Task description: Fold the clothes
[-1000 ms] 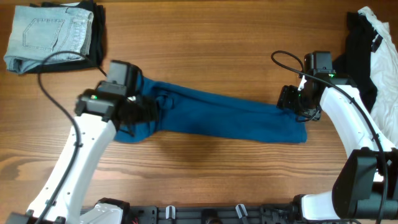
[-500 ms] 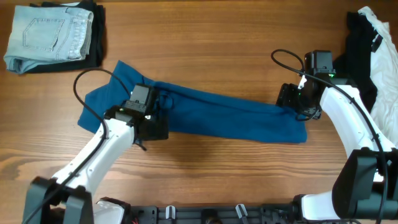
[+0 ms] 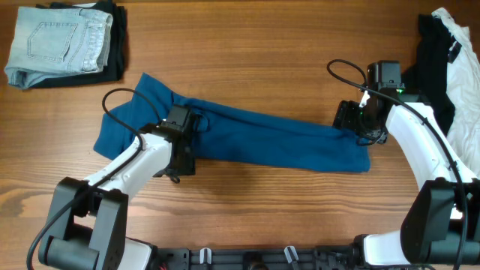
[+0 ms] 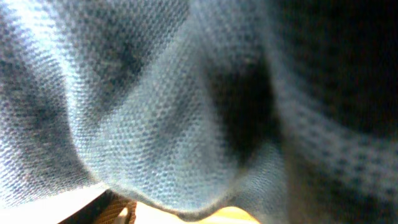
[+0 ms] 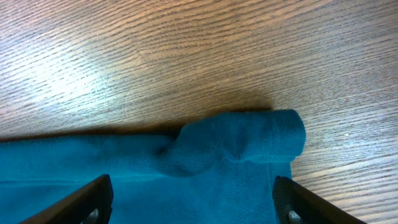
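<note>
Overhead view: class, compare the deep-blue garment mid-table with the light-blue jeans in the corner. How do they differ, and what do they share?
The deep-blue garment is dark, solid blue; the jeans are pale, faded denim. The garment lies stretched in a long rumpled band; the jeans are folded into a compact block. The garment rests on the bare table; the jeans sit on a black garment. Both are blue clothes.

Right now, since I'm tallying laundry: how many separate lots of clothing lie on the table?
3: the deep-blue garment stretched across the middle, jeans on a black garment at top left, a black-and-white heap at the right edge. More may lie beneath.
</note>
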### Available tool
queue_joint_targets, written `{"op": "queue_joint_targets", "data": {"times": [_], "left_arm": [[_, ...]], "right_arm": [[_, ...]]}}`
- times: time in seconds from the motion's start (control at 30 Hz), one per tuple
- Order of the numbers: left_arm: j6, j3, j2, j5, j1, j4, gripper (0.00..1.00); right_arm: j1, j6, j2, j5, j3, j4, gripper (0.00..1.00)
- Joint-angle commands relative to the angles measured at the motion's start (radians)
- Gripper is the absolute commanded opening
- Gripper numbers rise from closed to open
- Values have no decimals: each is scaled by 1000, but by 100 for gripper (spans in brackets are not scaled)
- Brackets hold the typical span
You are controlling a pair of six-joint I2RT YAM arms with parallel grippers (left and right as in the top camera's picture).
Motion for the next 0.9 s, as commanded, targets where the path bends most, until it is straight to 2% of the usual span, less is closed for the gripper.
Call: {"op": "queue_joint_targets", "data": {"times": [0.0, 0.2, 0.27, 0.33, 0.57, 0.67, 0.87], "left_arm": [[-100, -21, 38, -153, 3, -6, 56], [-111, -14, 37, -191, 3, -7, 26], [-121, -5, 36, -206, 3, -7, 11], [-122, 8, 34, -208, 3, -7, 4], [-151, 153, 4, -205, 3, -105, 4], [-98, 244, -9, -248, 4, -140, 4], [27, 275, -8, -344, 9, -66, 4]], "right_arm": [[-3, -5, 13, -7, 18, 5, 83], [-3, -5, 13, -7, 18, 15, 83], [-3, -5, 13, -7, 18, 17, 83], [-3, -5, 13, -7, 18, 17, 83], [-3, -5, 13, -7, 18, 25, 83], [-3, -5, 13, -7, 18, 32, 82], [-3, -5, 13, -7, 18, 35, 82]]}}
